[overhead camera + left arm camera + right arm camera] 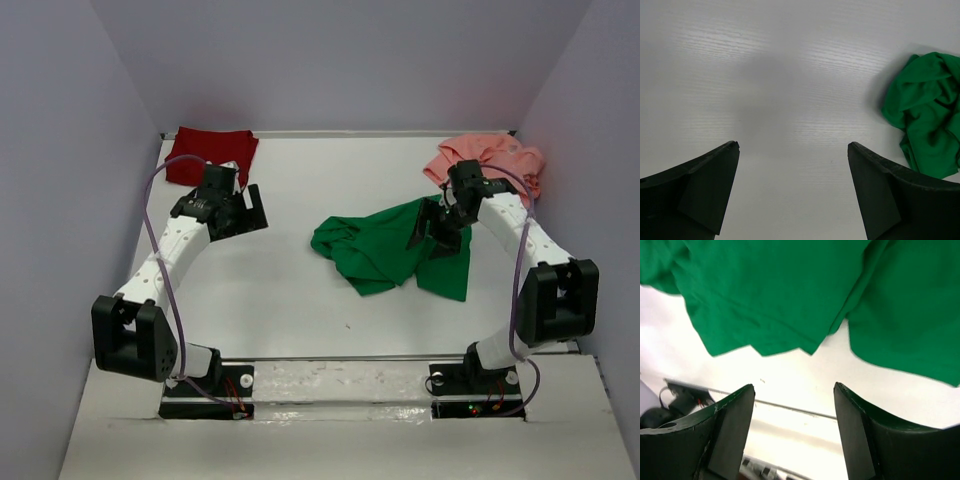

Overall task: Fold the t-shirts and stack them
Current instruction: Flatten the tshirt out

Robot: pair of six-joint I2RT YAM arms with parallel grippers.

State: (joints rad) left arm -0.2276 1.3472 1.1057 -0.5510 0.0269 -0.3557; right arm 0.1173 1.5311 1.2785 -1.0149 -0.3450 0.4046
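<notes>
A bright green t-shirt [385, 250] lies crumpled on the white table right of centre; it also fills the top of the right wrist view [790, 290] and shows at the right edge of the left wrist view [927, 110]. My right gripper [440, 228] hovers over its right part, open, nothing between its fingers [730, 425]. A dark red t-shirt [212, 150] lies at the back left corner. A salmon pink t-shirt [490, 160] lies bunched at the back right. My left gripper [232, 212] stands open over bare table just in front of the dark red t-shirt, its fingers [710, 180] wide apart.
Grey walls close in the table [280, 290] on the left, back and right. The table's near edge and the arm bases [205, 385] lie at the bottom of the top view.
</notes>
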